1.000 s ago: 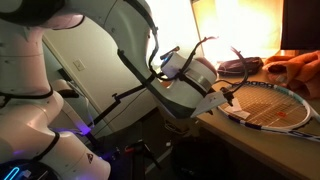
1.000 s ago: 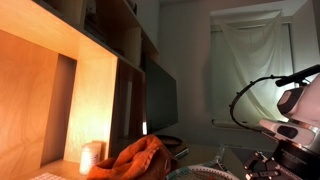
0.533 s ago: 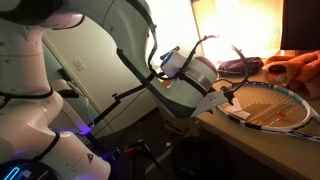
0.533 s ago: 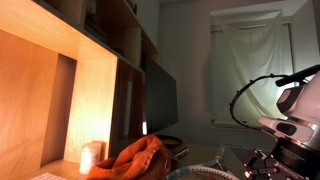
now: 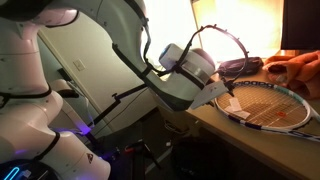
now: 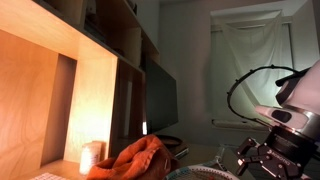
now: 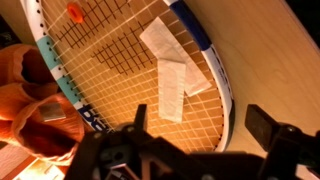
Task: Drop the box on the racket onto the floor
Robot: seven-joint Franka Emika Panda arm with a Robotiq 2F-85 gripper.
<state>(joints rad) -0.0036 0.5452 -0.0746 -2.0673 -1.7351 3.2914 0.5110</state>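
One wooden desk (image 7: pixel 275 55) carries the tennis racket (image 7: pixel 105 55); above its strings the claw (image 7: pixel 200 118) hangs spread and empty, and the pale box lies on those strings near the frame. A careless shove could drag the racket over the desk edge too.
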